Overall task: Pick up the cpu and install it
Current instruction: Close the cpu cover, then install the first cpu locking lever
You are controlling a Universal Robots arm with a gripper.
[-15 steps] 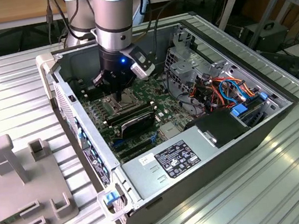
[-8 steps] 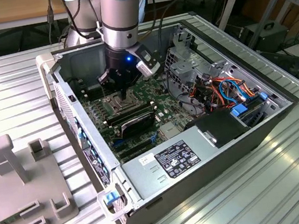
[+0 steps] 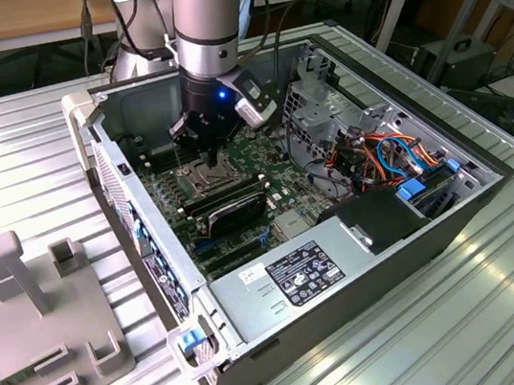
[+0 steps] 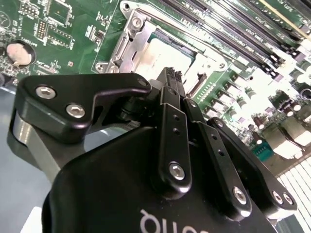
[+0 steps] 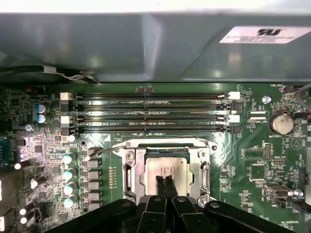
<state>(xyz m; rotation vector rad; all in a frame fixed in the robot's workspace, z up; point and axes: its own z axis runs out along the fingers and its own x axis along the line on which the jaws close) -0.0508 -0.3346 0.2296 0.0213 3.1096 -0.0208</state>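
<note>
The cpu [image 5: 166, 165] is dull silver-grey, the motherboard [image 5: 243, 143] green with black memory slots [image 5: 150, 103]. The hand [image 5: 165, 182] is matte black, the tabletop [image 3: 469, 316] ribbed pale silver, the cables [image 3: 390, 143] orange and blue

Exterior view: raised, well back from the jaws, looking down across the worktop [image 3: 14, 122] into the open computer case [image 3: 292, 361].
Both wrist views: close behind the jaws, facing past them onto the motherboard [image 5: 252, 145] [image 4: 63, 39]. Shared ground: the socket frame [image 5: 133, 170] [image 4: 126, 43] just beyond the jaws.
</note>
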